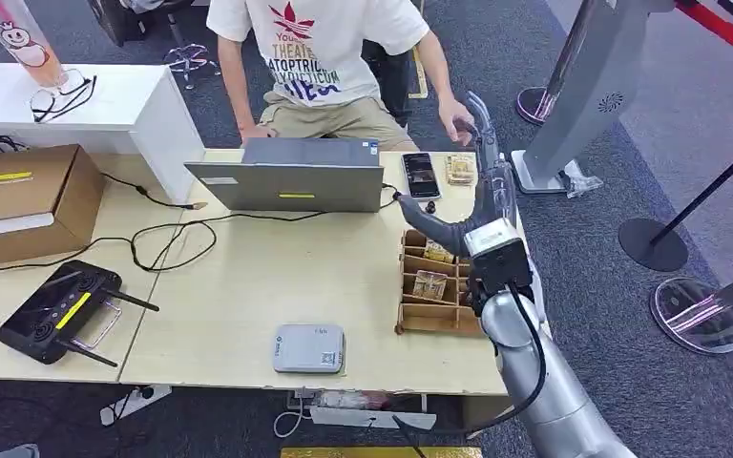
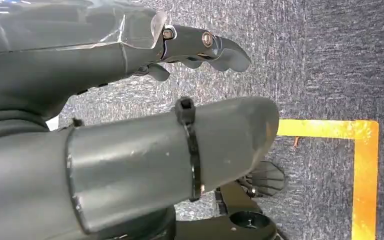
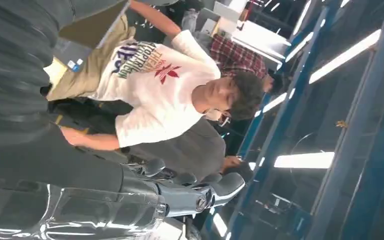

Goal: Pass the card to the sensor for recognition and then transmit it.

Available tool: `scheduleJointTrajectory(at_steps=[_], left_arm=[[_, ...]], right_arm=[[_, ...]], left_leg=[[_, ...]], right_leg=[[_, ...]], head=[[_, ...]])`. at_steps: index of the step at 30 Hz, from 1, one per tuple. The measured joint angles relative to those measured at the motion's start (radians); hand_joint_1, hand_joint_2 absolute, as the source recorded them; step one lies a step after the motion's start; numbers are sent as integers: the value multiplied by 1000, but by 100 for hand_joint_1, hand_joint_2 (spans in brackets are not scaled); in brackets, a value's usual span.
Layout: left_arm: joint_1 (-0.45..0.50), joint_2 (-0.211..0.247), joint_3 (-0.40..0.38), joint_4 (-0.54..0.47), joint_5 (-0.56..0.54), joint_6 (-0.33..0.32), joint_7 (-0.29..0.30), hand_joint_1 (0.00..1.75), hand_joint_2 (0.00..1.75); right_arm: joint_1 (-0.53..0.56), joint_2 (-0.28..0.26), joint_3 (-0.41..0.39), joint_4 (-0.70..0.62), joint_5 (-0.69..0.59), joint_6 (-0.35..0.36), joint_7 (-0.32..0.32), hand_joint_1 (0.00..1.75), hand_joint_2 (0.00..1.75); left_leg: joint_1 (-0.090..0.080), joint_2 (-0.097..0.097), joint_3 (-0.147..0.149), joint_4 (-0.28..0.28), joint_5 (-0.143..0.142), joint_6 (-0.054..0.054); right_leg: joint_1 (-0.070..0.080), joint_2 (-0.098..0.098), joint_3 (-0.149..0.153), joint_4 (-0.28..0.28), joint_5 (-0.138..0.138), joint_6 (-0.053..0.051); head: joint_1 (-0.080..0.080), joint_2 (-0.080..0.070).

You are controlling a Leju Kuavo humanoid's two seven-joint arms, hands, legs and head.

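The white-grey card sensor lies near the table's front edge. A wooden card rack stands at the table's right side with cards in its slots. My right hand is raised above the rack, fingers stretched toward the seated person, thumb spread, nothing in it. The person's hand is close to my fingertips. In the right wrist view my right hand's fingers are extended and bare. My left hand hangs over the carpet with fingers apart, holding nothing.
A laptop, a phone and a small card stack sit at the table's far side. A black controller and a cardboard box lie left. Barrier posts stand right. Yellow floor tape marks the carpet.
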Motion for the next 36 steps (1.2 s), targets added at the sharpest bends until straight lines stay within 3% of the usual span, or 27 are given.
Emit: scheduleJointTrajectory(at_steps=[21,36], left_arm=[[17,0,7,0,26,4,-10,0,0],[27,0,19,0,40,13,-10,0,0]], right_arm=[[235,-3,-49,-37,59,-29,14,0,175],[294,-3,-90,-44,97,-47,23,0,175]], left_leg=[[0,0,-1,0,0,0],[0,0,-1,0,0,0]], right_leg=[[0,0,0,0,0,0],[0,0,-1,0,0,0]], head=[[0,0],[0,0]])
